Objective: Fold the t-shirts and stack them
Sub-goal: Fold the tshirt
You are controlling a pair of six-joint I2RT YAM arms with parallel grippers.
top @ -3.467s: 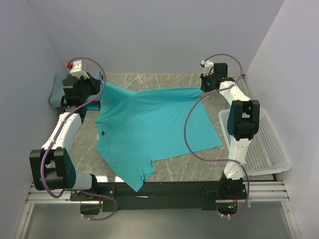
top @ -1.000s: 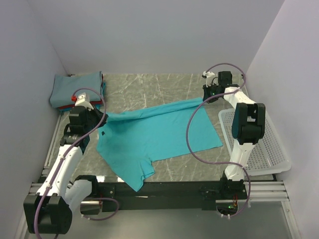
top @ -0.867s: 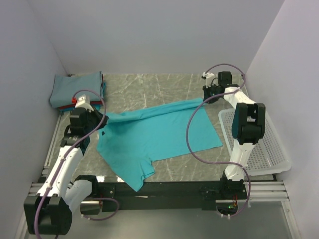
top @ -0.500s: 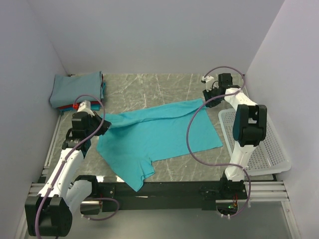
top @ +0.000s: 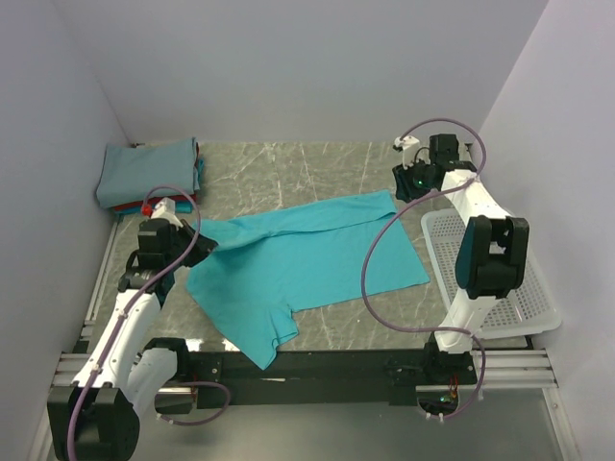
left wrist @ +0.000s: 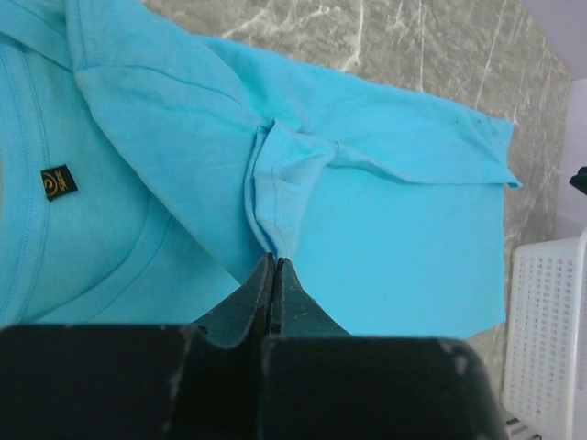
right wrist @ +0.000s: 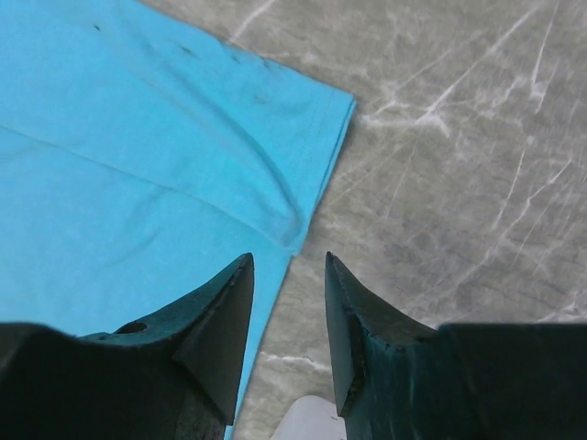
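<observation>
**On the marble table: one tee pinched at the left, let go at the right**

Nearest the arm bases, one sleeve of the turquoise t-shirt [top: 288, 274] hangs over the table's [top: 288, 168] near edge. The rest lies spread across the middle of the marble top. A long strip of cloth is folded over along its far side.

At the left end of that strip, the left gripper [top: 204, 246] is closed tight on a bunched ridge of the turquoise cloth. The left wrist view shows its fingers [left wrist: 261, 293] pressed together with the fabric caught at their tips. A small black label [left wrist: 58, 181] shows inside the collar beside them.

To the right, a white mesh basket [top: 514, 288] sits at the table's edge, just beside the shirt's side hem.

Farther back, the right gripper [top: 405, 184] hovers over the shirt's far right corner. Its jaws stand apart and hold nothing. In the right wrist view, the corner lies flat on the marble below them.

At the far left corner rests a stack of folded t-shirts [top: 144, 171], well apart from the right gripper. A grey-blue one is on top, with red and teal edges showing beneath.
</observation>
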